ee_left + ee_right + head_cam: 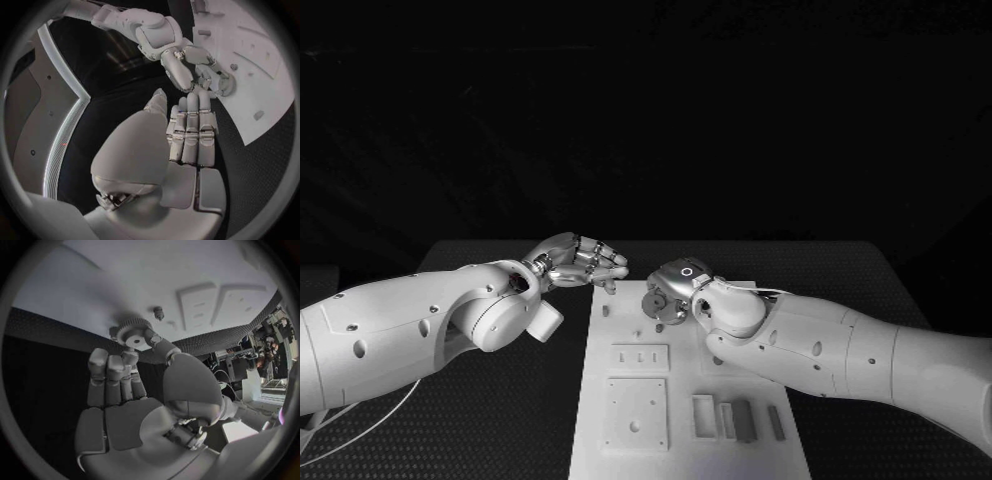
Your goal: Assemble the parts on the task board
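Where the head camera looks down on the table (488, 400), finds the board (678, 400) lying lengthwise at mid-table. Shows the right hand (671, 290) at the board's far end, closed round a gear (656, 303), a small round toothed part, held just over or on the plate; contact with the plate cannot be told. Shows the left hand (578, 262) just beside the board's far left corner, fingers curled loosely, holding nothing. Lists also two square plates (636, 412), one above the other, near the board's middle, and several upright blocks (733, 417) in a row to their right.

From the left wrist, gives the left hand (190, 131) with fingers straight, side by side, empty, above the dark mat (250, 165) at the board's edge (262, 100). Places the right hand (203, 67) opposite, fingertips on the gear (224, 82) at the board surface.

From the right wrist, presents the gear (134, 335) pinched between thumb and fingertips of the right hand (134, 405), close against the board (125, 285). Notes a small peg (159, 313) standing just beside the gear, and raised rectangular plates (200, 307) farther along.
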